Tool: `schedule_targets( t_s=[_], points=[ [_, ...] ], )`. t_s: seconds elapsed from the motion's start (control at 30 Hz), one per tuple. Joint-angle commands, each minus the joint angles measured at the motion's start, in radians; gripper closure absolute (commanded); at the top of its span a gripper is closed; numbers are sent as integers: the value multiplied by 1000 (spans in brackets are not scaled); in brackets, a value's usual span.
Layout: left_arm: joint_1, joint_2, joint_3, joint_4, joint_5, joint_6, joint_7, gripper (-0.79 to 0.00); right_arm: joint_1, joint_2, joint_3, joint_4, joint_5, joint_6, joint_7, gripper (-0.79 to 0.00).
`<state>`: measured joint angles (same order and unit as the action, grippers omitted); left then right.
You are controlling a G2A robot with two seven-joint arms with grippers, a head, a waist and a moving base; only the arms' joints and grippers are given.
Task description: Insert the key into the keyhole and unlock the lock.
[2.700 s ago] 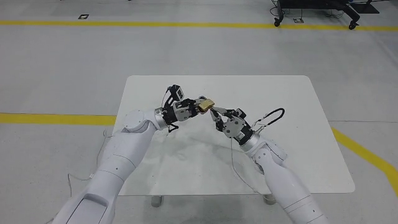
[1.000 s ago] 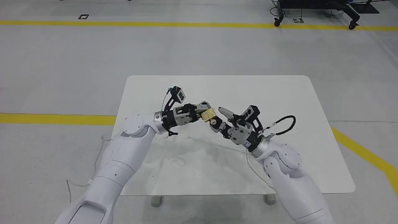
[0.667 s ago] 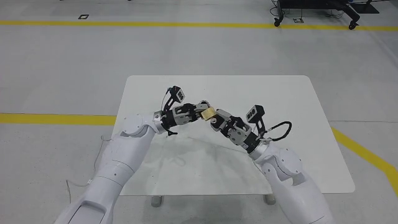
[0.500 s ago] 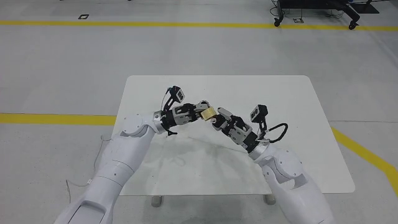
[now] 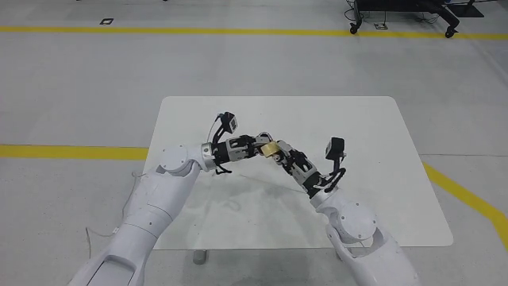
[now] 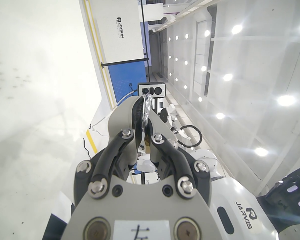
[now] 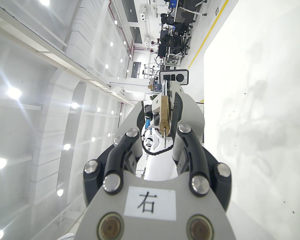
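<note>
A small brass padlock (image 5: pixel 268 148) hangs above the white table (image 5: pixel 357 119), between my two grippers, which meet nose to nose. My left gripper (image 5: pixel 255 144) is shut on its silver shackle (image 6: pixel 146 108), with a sliver of brass body (image 6: pixel 147 141) behind. In the right wrist view the padlock (image 7: pixel 164 113) stands edge-on, shackle (image 7: pixel 164 87) at the far end. A thin key (image 7: pixel 164 137) sticks out of the keyhole end, with nothing holding it. My right gripper (image 7: pixel 162 99) is open, its fingers (image 7: pixel 190 116) on either side of the body, and a gap shows on one side.
The table's edges run well outside both grippers, with bare top all round them. The right wrist's camera block (image 6: pixel 152 90) sits just beyond the left fingertips. A black cable loops at the right forearm (image 5: pixel 337 176). Wheeled racks (image 5: pixel 405 4) stand far off on the floor.
The right wrist has rolled, its camera swinging out to the right, while its gripper stayed at the padlock. The padlock has shifted slightly towards the robot. The left arm has barely moved.
</note>
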<state>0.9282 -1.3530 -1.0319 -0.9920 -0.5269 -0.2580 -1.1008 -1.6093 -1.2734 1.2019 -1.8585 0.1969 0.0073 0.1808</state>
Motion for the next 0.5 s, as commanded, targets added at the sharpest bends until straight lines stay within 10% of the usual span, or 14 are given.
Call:
schedule_targets(
  t_s=[0.0, 0.33, 0.43, 0.47],
  points=[
    [-1, 0, 3, 0, 10, 1, 7, 0, 0, 0, -4, 1, -8, 6, 0, -31],
    [-1, 0, 12, -4, 28, 8, 18, 0, -2, 1, 2, 5, -23, 11, 7, 0],
    [-1, 0, 17, -4, 25, 14, 6, -785, -5, 0, 5, 7, -21, 0, 0, 0],
    [-1, -1, 18, -5, 16, 19, -4, -785, -5, 0, 6, 7, -18, -3, -2, 0]
  ],
)
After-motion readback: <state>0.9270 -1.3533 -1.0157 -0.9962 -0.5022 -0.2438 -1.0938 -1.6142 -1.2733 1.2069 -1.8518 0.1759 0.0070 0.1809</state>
